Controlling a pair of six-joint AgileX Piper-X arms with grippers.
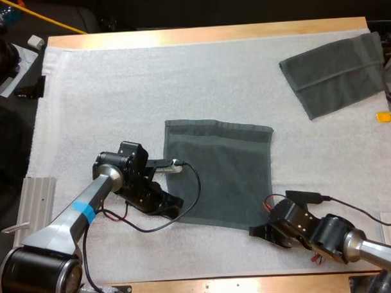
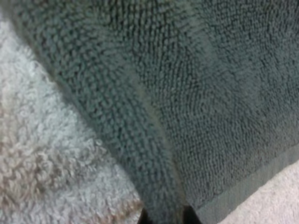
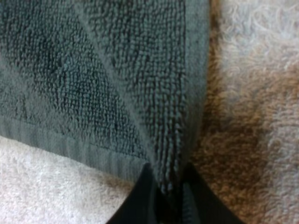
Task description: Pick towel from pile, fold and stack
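On the white mat (image 1: 116, 91) that covers the wooden table (image 1: 204, 33), a dark grey-green towel (image 1: 222, 171) lies spread flat near the middle, roughly square, with its far edge slightly rumpled. A second towel (image 1: 337, 71) of the same colour lies flat and turned at an angle at the mat's far right corner, well apart from the first.

The left gripper (image 1: 176, 204) sits low at the spread towel's near left corner. In the left wrist view, a raised ridge of the towel's cloth runs down between the two dark fingertips (image 2: 144, 218), which press on it from both sides, so this gripper has a pinch of the towel by its hemmed edge.

The right gripper (image 1: 256, 231) is at the towel's near right corner, also down at the mat. In the right wrist view its black fingers (image 3: 139, 200) stand close together with a fold of the towel's corner squeezed between them, next to the hem, with bare mat on either side
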